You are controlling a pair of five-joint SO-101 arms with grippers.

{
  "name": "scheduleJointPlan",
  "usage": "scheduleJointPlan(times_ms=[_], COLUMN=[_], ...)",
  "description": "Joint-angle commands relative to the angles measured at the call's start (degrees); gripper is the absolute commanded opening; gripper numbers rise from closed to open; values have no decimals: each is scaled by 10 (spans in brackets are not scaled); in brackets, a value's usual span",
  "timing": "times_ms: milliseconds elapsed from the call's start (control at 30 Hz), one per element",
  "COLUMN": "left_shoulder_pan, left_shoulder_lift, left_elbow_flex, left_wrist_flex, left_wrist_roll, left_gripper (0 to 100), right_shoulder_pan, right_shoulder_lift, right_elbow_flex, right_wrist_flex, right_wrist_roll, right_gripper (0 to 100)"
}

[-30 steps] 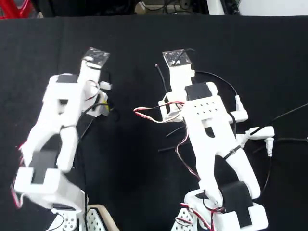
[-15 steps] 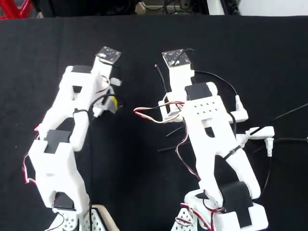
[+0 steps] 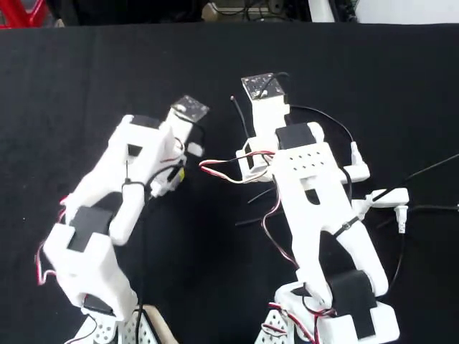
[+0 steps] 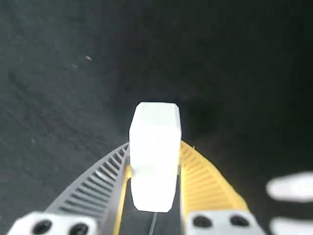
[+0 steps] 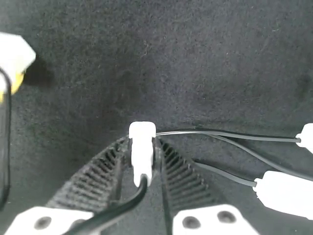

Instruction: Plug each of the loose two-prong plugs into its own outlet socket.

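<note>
As it grips a block [image 4: 154, 159], the left tool [image 4: 155, 145] nears the plug [image 5: 142, 147].

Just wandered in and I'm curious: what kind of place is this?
Likely a robotics test bench: a black cloth-covered table, the left gripper clamping a white plastic block, the right gripper clamping a small white plug, loose black-corded white plugs nearby.

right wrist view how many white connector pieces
4 connector pieces: one in the right hand, one in the left hand, two loose on the cloth; others may be hidden.
</note>
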Motion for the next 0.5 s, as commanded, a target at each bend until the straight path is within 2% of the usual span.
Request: scheduleJointPlan(times_ms=[0, 100, 300, 367, 467], left_shoulder_pan=[35, 65, 68, 57, 33], left_shoulder_lift=[-125, -214, -346, -366, -371], left_elbow_flex=[80, 159, 307, 327, 342], left_wrist_flex=[2, -6, -107, -126, -149], left_wrist_roll=[-9, -10, -10, -8, -10], left_gripper=[61, 61, 68, 117, 248], right_shoulder_pan=[4, 7, 7, 7, 7], right_shoulder_lift=[-1, -6, -6, -6, -6], right_elbow_flex=[-8, -8, -20, -20, -20], right_wrist_flex=[4, 4, 30, 32, 33], right_wrist_roll=[5, 10, 35, 36, 36], right_gripper=[12, 12, 12, 12, 12])
